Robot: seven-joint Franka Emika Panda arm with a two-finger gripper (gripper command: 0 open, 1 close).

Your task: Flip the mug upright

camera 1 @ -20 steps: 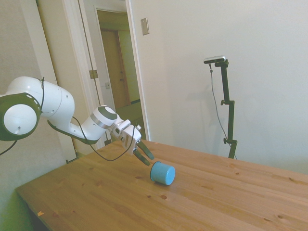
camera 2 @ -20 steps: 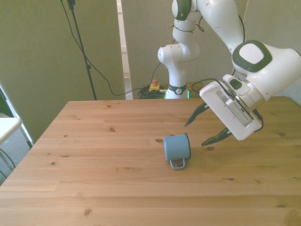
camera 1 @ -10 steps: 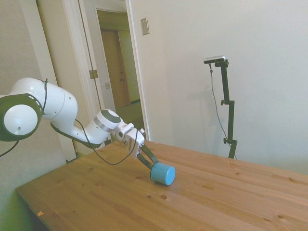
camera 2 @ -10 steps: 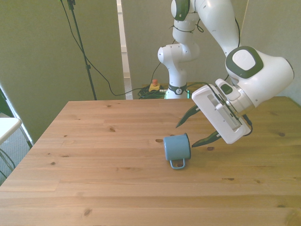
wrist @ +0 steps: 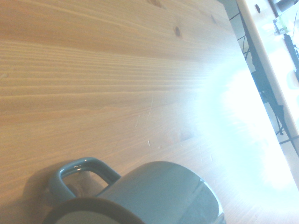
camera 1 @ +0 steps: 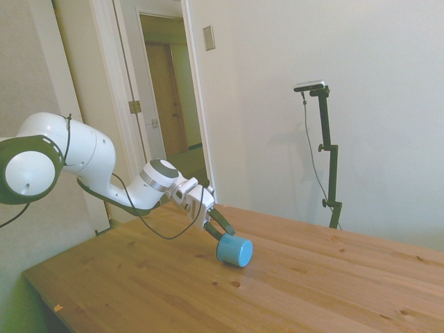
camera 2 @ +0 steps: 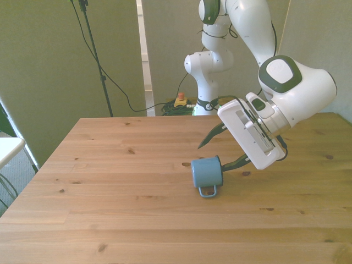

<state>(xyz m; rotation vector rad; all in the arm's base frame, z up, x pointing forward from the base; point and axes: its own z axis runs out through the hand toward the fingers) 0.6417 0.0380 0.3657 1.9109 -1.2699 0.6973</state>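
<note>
The mug (camera 2: 207,172) is lying on its side near the middle of the table (camera 2: 110,220), handle flat on the wood, and the gripper (camera 2: 218,150), fingers spread wide around its open end, is risking a nudge that rolls it before they close.

Mug (camera 2: 207,172) lies on its side on the table (camera 2: 110,181), near mid-table, handle flat on the wood toward the camera in the front view. Gripper (camera 2: 217,151) sits just beside its mouth end (front view's right), fingers spread either side of the rim.
</note>
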